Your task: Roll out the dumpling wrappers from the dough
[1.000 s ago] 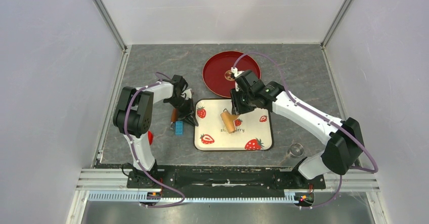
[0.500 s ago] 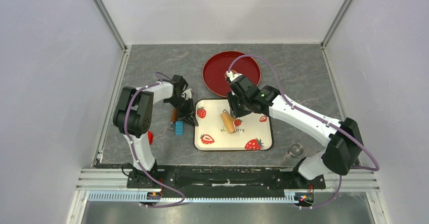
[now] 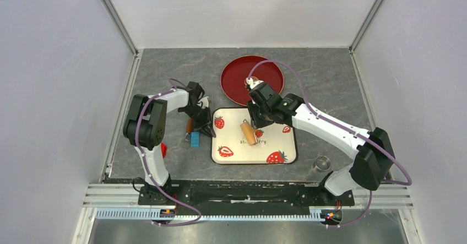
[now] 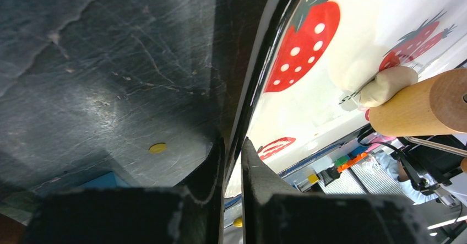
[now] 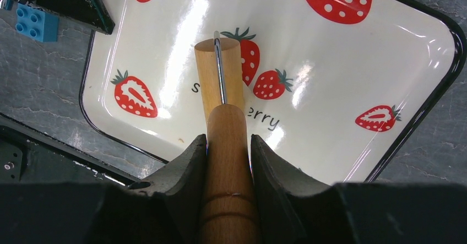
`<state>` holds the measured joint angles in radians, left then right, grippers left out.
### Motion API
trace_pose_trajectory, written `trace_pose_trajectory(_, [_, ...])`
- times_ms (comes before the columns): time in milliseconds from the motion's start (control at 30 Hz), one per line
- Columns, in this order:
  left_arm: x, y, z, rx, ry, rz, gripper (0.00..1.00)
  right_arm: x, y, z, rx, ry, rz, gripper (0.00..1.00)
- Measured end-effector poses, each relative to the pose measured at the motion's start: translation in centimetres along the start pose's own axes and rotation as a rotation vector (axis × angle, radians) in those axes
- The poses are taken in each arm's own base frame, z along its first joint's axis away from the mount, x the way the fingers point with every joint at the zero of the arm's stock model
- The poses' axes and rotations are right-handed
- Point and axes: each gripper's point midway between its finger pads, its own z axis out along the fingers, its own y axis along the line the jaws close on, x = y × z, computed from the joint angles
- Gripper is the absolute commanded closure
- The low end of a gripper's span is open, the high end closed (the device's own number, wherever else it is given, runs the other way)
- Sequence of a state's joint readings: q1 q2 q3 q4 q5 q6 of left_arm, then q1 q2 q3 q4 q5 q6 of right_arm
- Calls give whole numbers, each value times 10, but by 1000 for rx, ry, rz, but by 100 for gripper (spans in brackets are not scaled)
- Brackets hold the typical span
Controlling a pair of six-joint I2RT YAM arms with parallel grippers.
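The tan wooden roller (image 3: 248, 132) lies on the strawberry tray (image 3: 275, 145). My right gripper (image 3: 254, 120) is shut on its handle (image 5: 228, 139), the drum (image 5: 220, 70) stretching ahead over the tray's printed word. A small lump of pale cream dough (image 4: 388, 84) shows in the left wrist view, pressed under the roller's end (image 4: 424, 103); the roller hides it in the other views. My left gripper (image 3: 209, 129) is shut on the tray's black left rim (image 4: 259, 79). No dumpling wrappers are in view.
A red plate (image 3: 242, 81) lies just behind the tray. A blue brick (image 3: 195, 139) and a brown tool (image 3: 189, 125) lie left of the tray by the left gripper. A small metal ring cutter (image 3: 322, 162) stands right of the tray's front corner.
My right gripper has shifted slightly left with the roller handle. The roller has barely moved on the tray. The left arm has not moved.
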<state>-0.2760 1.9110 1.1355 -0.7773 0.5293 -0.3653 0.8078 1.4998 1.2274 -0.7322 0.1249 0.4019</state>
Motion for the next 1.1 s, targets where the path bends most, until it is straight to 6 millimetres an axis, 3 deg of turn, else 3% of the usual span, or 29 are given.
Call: trace_pose_trajectory(1100, [0,0,0,1,0,0,98,6,-11,12,3,16,-5,100])
